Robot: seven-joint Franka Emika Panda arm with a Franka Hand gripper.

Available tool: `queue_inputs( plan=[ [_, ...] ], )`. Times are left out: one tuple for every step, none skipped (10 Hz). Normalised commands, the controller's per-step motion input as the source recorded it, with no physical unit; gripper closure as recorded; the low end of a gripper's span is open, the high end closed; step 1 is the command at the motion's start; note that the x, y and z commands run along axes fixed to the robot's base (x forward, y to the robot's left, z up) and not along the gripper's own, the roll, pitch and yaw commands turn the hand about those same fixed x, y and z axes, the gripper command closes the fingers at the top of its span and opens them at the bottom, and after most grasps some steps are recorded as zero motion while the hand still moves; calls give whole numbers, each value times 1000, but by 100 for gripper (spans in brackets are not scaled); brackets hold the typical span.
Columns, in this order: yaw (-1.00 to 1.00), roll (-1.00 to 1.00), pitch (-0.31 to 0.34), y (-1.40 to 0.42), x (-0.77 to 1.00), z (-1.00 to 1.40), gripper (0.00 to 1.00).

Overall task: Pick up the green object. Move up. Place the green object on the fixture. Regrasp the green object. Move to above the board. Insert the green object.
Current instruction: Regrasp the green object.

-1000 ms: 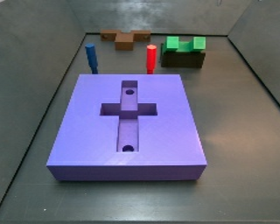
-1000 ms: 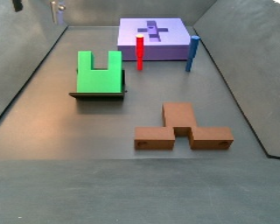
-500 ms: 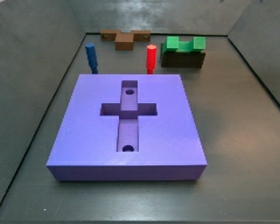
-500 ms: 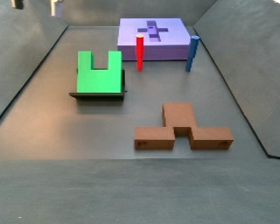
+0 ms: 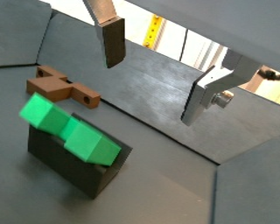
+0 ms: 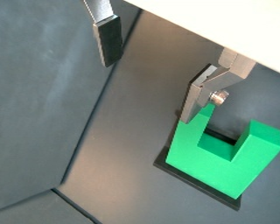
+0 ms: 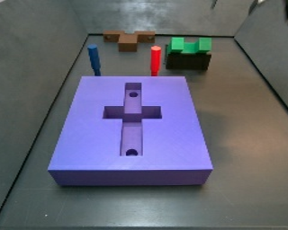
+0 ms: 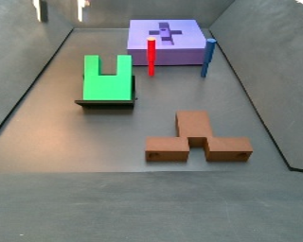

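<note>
The green object rests on the fixture: rigid, light-looking, smooth. The tool hovers above, spread and empty; grip across its flat sides.

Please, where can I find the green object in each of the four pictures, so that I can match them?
Wrist view: green object on the dark fixture, under the open, empty gripper.
Wrist view: green object partly behind one finger, notch visible.
Side view: green object far back right, behind the board.
Side view: green object left of centre, notch pointing away.
Shared landmark: the fixture under it, seen in every view.
</note>
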Motion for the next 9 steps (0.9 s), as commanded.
queue_inputs(
  plan=[
    [86, 720, 140, -114, 69, -511, 0],
    [97, 823, 120, -109, 0, -431, 0],
    [166, 929, 106, -111, 0, -340, 0],
    [140, 509, 63, -69, 23, -149, 0],
    [0, 0, 0, 0, 0, -49, 0],
    [149, 0, 0, 34, 0, -314, 0],
    [331, -3, 0, 20, 57, -346, 0],
    [363, 0, -31, 0, 0, -246, 0],
    [163, 63, 0, 0, 49, -86, 0]
  ],
)
